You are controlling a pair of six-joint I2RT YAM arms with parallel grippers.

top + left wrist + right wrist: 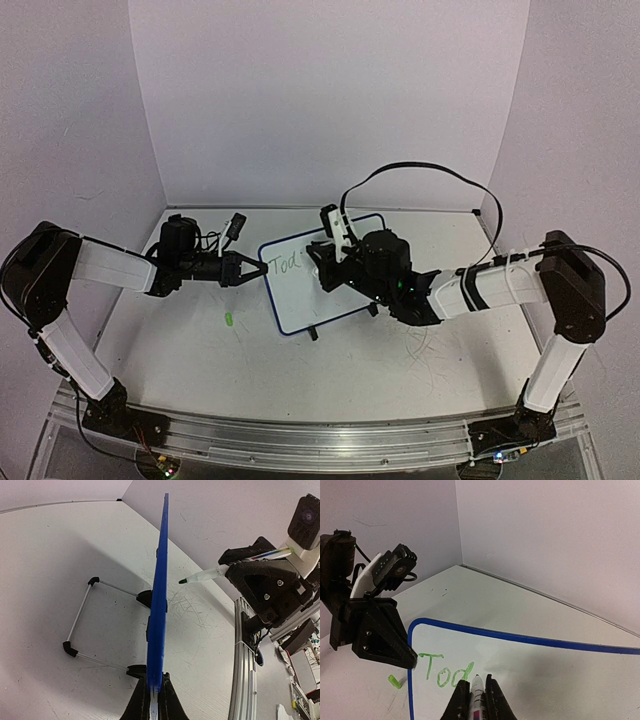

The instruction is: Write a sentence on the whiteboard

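Note:
The whiteboard has a blue frame and stands tilted on the table's middle. In the left wrist view it is edge-on. Green writing reading "Tod" sits at its upper left, and also shows in the right wrist view. My left gripper is shut on the whiteboard's left edge. My right gripper is shut on a white marker. The marker's tip is just right of the "d", at or very near the board face. From the left wrist the marker points its green tip at the board.
A green marker cap lies on the table left of the board, also in the right wrist view. The board's wire stand spreads behind it. A black cable loops above the right arm. An aluminium rail runs along the near edge.

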